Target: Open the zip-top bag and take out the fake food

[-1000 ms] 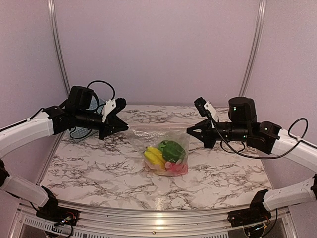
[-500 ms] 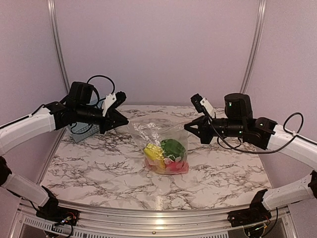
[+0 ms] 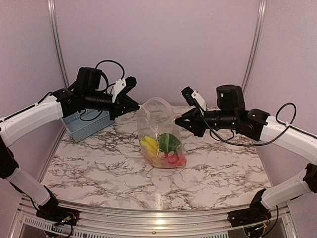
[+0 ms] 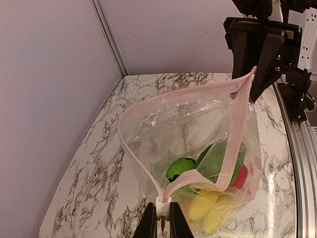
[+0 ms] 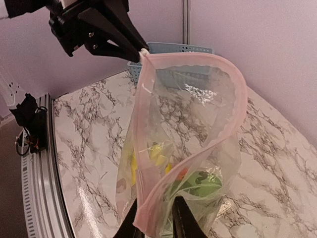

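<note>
**Bag suspended, mouth open.** The zip-top bag (image 3: 157, 130) hung over the marble table (image 3: 89, 173). The left gripper (image 3: 138, 105) was clenched on one end of its pink zip strip (image 4: 237, 124), and the right gripper was opening around the other. The fake food (image 3: 162, 148) sagged at the bottom. The film appeared thin, limp and slippery, and the stiffer strip ends probably offered the surest hold.

bag (image 3: 159, 130): clear crinkly plastic, pink zip strip | fake food (image 3: 163, 148): glossy plastic | table (image 3: 99, 168): glossy marble-look | basket (image 3: 84, 124): blue lattice plastic
</note>
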